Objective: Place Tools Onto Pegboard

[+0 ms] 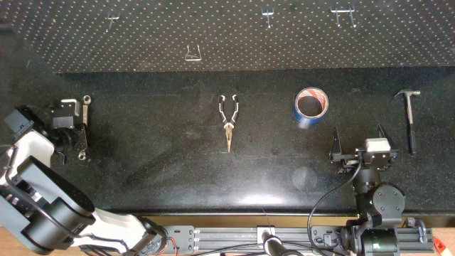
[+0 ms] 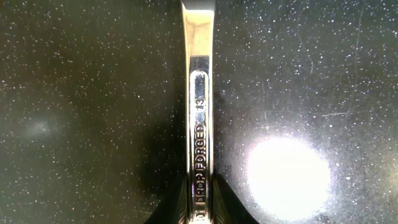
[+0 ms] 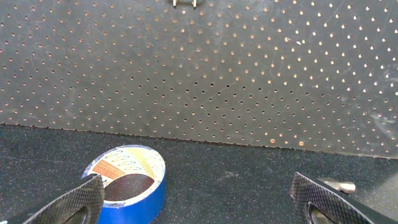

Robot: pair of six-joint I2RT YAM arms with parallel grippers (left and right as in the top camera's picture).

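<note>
Left end effector (image 2: 200, 190): positioned at the far left of the black speckled surface (image 1: 163, 163). Its two fingers are pressed against opposite sides of the shank of a polished steel double-ended ring wrench (image 1: 86, 110), pinching it. The wrench lies lengthwise, pointing towards and away from the board, with a ring at each end. Whether the wrench rests on the surface or is raised off it cannot be determined.

Right end effector (image 3: 196, 186): positioned at the right of the surface and facing the board, fingers spread wide, holding nothing. It sits between a blue roll of tape (image 3: 127, 180) and a steel-headed hammer with a dark handle (image 1: 409, 121), touching neither.

Tools on the surface: the tape roll lies flat, right of centre, near the foot of the board. The hammer lies at the far right, head towards the board. A pair of long-nose pliers with pale handles (image 1: 228, 121) lies at centre, handles towards the board, tip pointing away, well apart from the other tools.

Black perforated pegboard (image 1: 234, 35): it stands along the far edge of the surface. Four metal hooks are fitted: one at upper left (image 1: 112, 19), one loop-shaped lower down (image 1: 192, 53), one at upper centre (image 1: 267, 16) and one at upper right (image 1: 344, 14). No tool hangs on any hook.
</note>
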